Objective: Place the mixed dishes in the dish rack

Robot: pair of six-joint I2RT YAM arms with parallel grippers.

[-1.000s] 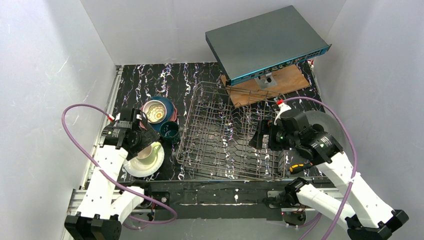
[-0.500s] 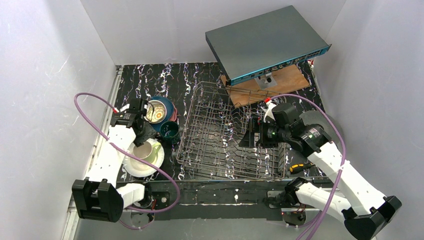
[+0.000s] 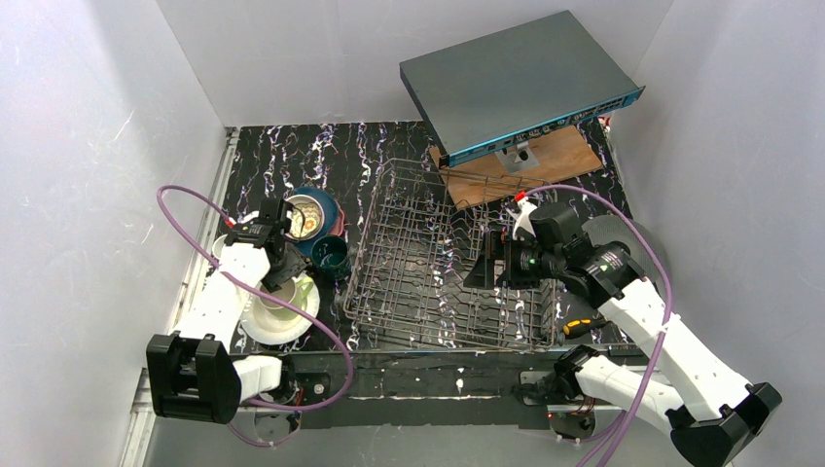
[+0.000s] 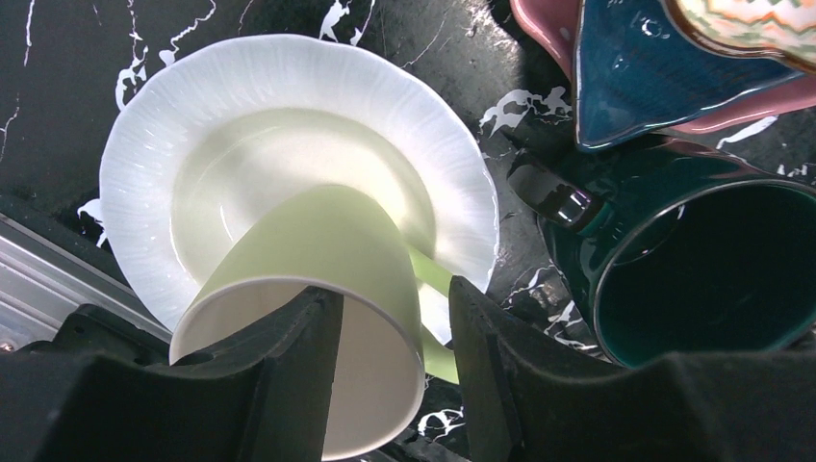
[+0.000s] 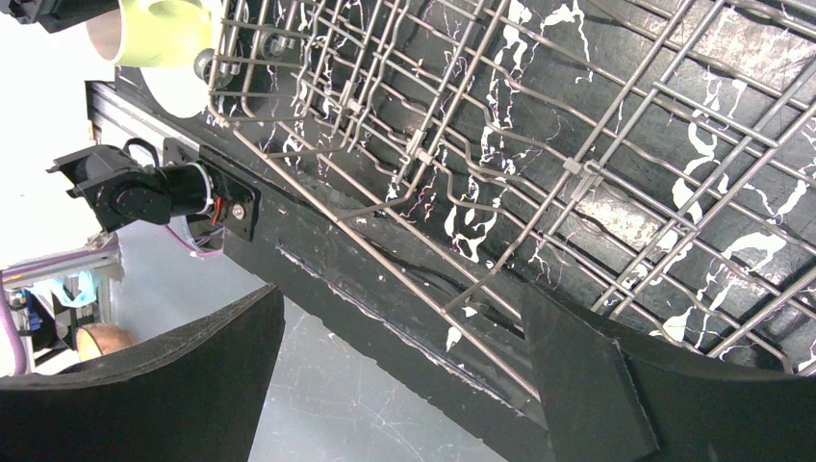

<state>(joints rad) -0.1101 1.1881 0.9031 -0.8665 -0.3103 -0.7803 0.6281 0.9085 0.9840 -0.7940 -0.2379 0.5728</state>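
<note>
The light green mug (image 4: pixel 318 241) stands on the cream plate (image 4: pixel 192 144) at the table's front left. My left gripper (image 4: pixel 393 318) is closing on the mug (image 3: pixel 284 292), one finger inside it and one outside its wall. A dark teal mug (image 4: pixel 693 260) stands just to the right. Beyond it a dark blue plate (image 4: pixel 654 77) lies on a pink plate (image 4: pixel 539 24), with a patterned bowl (image 3: pixel 302 216) on top. The grey wire dish rack (image 3: pixel 428 253) fills the middle. My right gripper (image 5: pixel 402 318) is open over the rack's front right edge, holding nothing.
A flat grey box with a blue edge (image 3: pixel 516 83) leans on a wooden board (image 3: pixel 550 161) at the back right. A tool with an orange and black handle (image 3: pixel 584 326) lies right of the rack. White walls close in both sides.
My left gripper went from open to partly closed on the green mug, and the mug still stands on the plate. The right gripper shifted slightly left over the rack, still open.
</note>
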